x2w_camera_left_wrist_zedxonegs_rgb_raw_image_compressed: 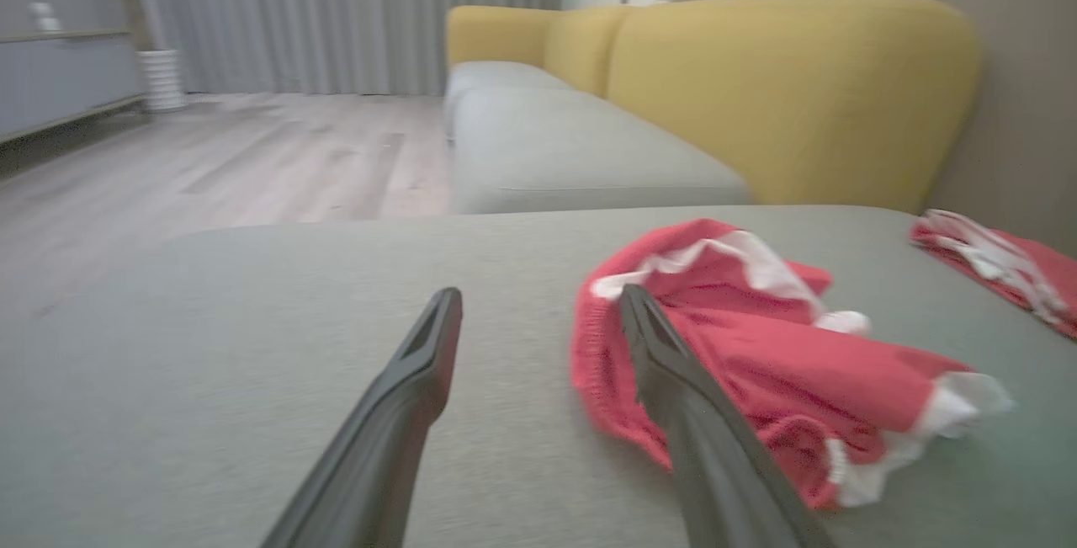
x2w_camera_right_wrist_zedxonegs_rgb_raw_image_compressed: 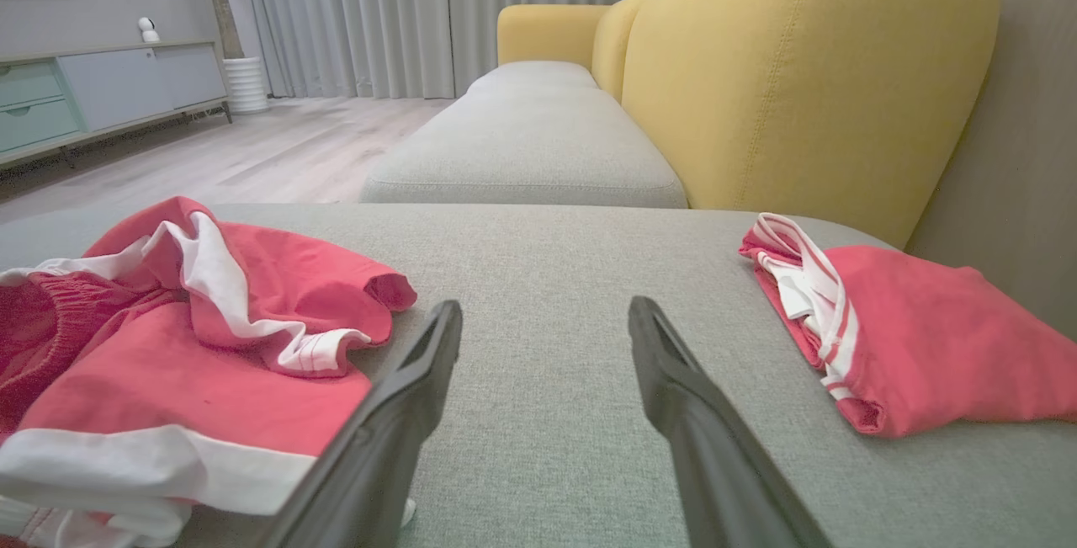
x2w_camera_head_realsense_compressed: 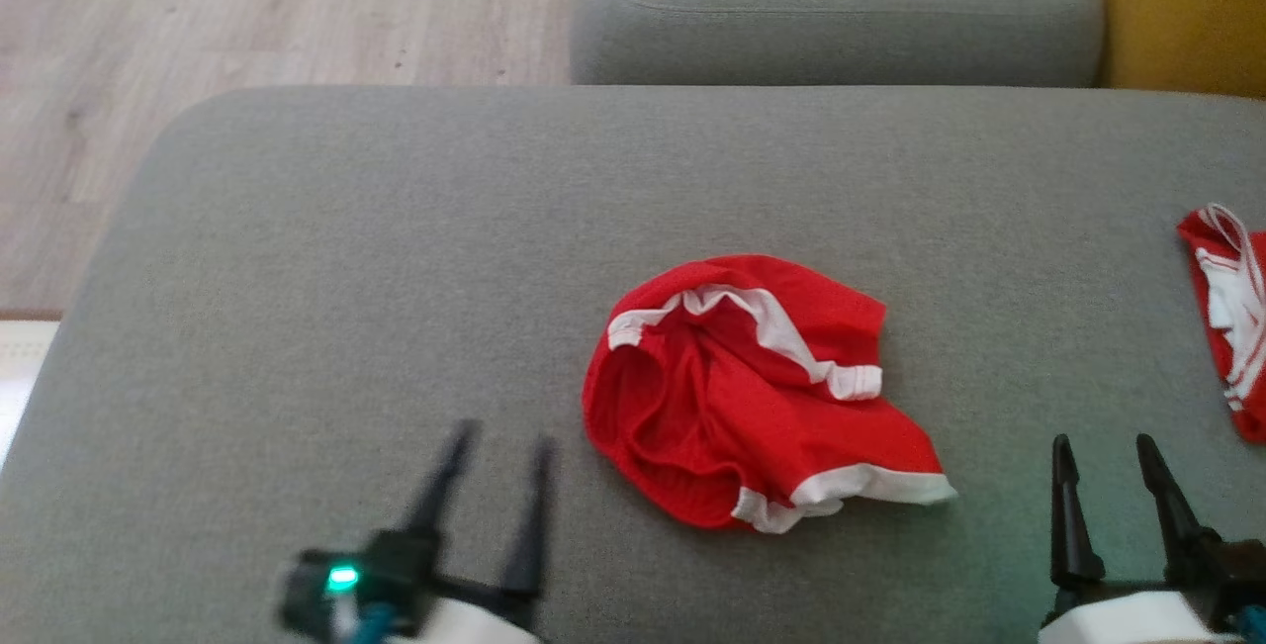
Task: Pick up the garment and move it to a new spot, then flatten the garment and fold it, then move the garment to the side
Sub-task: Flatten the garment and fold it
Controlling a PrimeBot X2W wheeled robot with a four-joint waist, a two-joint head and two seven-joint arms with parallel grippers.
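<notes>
Crumpled garment [x2w_camera_head_realsense_compressed: 752,397] btwn L gripper [x2w_camera_head_realsense_compressed: 504,434], R gripper [x2w_camera_head_realsense_compressed: 1104,441]; fingers [x2w_camera_head_realsense_compressed: 1066,510] apart.

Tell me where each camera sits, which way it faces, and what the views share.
Head view: on the head, looking down at the grey cushion and crumpled red garment; left pincer lower left, right pincer lower right, both open.
Left wrist view: low over the cushion, facing along its open fingers toward the yellow sofa back; garment at right.
Right wrist view: same low heading, own fingers showing; garment left, second red garment right.
Shared: all three show both garments.
</notes>
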